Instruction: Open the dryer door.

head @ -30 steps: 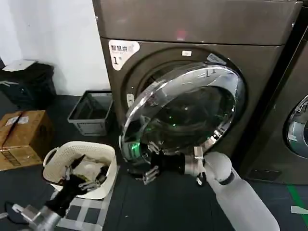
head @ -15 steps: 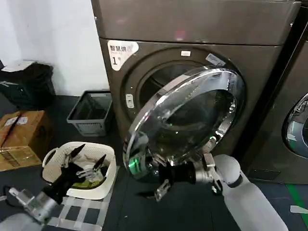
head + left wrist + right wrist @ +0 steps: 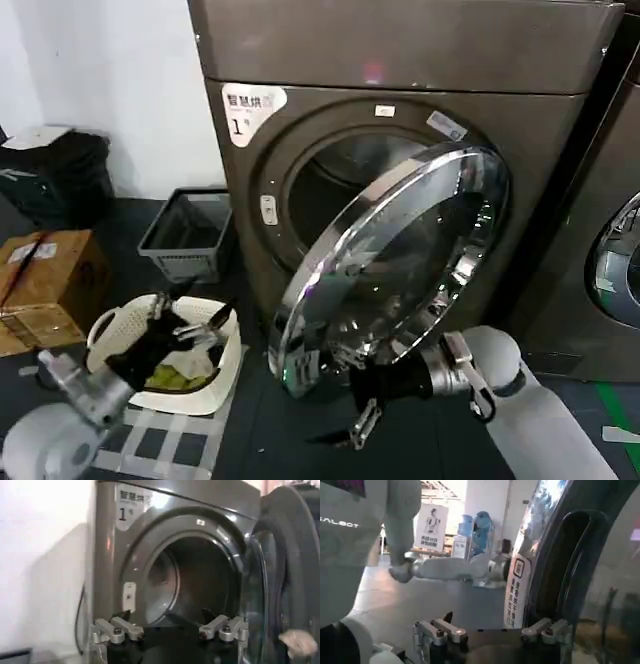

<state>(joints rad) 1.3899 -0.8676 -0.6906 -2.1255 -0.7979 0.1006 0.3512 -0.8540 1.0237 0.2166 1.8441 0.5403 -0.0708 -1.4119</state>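
Observation:
The bronze-grey dryer [image 3: 400, 50] carries a white "1" sticker, and its round drum mouth [image 3: 340, 190] is uncovered. The chrome-rimmed dryer door [image 3: 400, 260] stands swung partly out, hinged on the right. My right gripper [image 3: 350, 400] is open at the door's lower free edge. In the right wrist view the right gripper [image 3: 495, 622] has one finger beside the door's outer side. My left gripper [image 3: 185, 320] hangs open above the white basket with nothing in it. The left wrist view has the left gripper [image 3: 167, 615] facing the drum mouth [image 3: 200, 580], the door [image 3: 285, 555] alongside.
A white laundry basket [image 3: 225, 370] with clothes sits on the dark floor at front left. Behind it are a grey bin [image 3: 190, 235], a cardboard box [image 3: 50, 280] and a black bag [image 3: 55, 170]. A neighbouring dark machine [image 3: 615, 260] stands at the right.
The door has swung further out, uncovering more of the drum mouth. My right gripper has moved down and back with the door's edge. My left gripper has risen over the basket.

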